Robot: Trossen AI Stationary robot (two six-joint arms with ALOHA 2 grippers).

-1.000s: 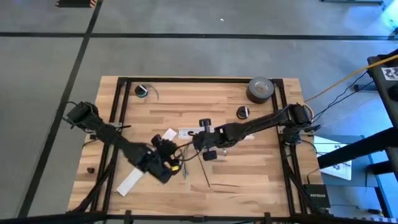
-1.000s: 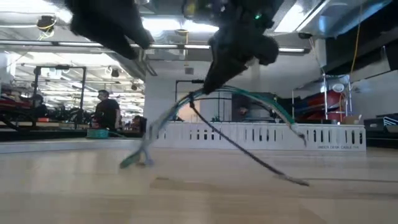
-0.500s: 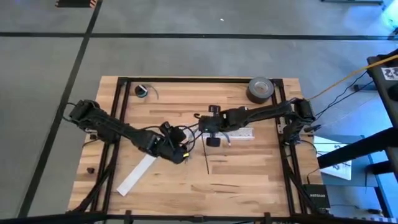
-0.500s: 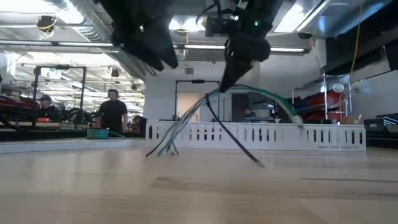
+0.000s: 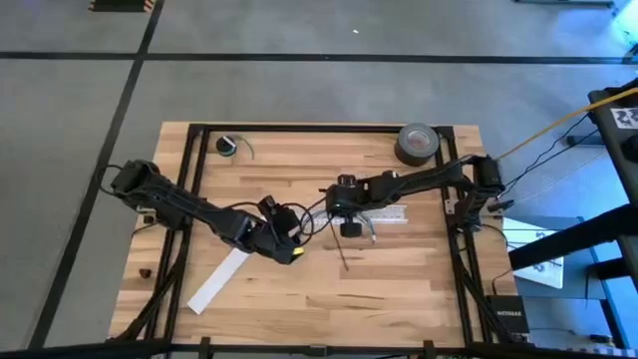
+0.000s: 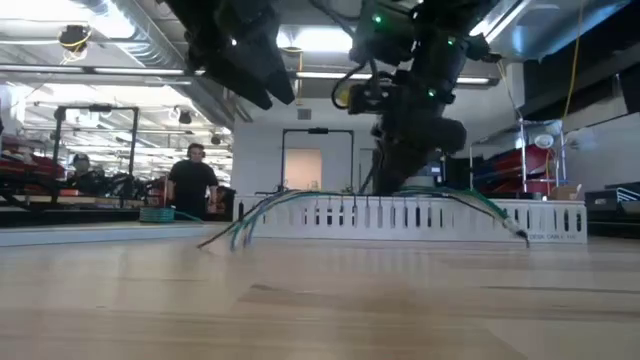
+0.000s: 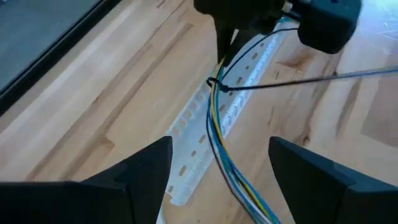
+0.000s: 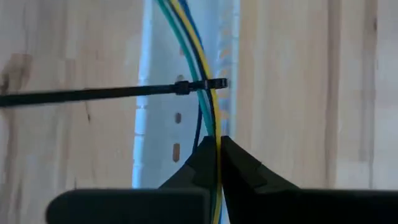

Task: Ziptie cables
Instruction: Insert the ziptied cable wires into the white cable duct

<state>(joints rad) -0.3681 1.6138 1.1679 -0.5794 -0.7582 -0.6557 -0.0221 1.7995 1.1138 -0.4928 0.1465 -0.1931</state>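
Note:
The cables point(image 8: 208, 118), thin green, yellow and blue wires, arch in the low view point(image 6: 330, 195), both ends drooping toward the table. The black ziptie point(image 8: 93, 93) is looped round them, with its head point(image 8: 217, 83) at the bundle and its long tail sticking out sideways point(image 7: 298, 78). My right gripper point(image 8: 217, 149) is shut on the cables at mid-table point(image 5: 344, 207). My left gripper point(image 7: 217, 180) stands open just nearer and to the left point(image 5: 287, 242). The cables run between its fingers without touching them. My right gripper pinches the cable bundle point(image 8: 215, 134) between its two fingertips, a short way from the ziptie's loop. The fingers come down from above point(image 6: 400, 170). The bundle is held above a white slotted strip point(image 8: 161, 124), arched, with both ends hanging lower than the hold.
One white slotted strip point(image 5: 391, 212) lies under the right gripper, a plain white one near the front left. A grey tape roll point(image 5: 419, 143) and a small roll point(image 5: 227, 146) sit at the far edge. A person point(image 6: 195, 180) stands in the room beyond.
My right gripper has gone toward the far and right edges and lower, carrying the cables; their arch now hangs flatter and the ziptie's tail has swung with it. My left gripper has followed toward the far right, uncovering the front-left white strip.

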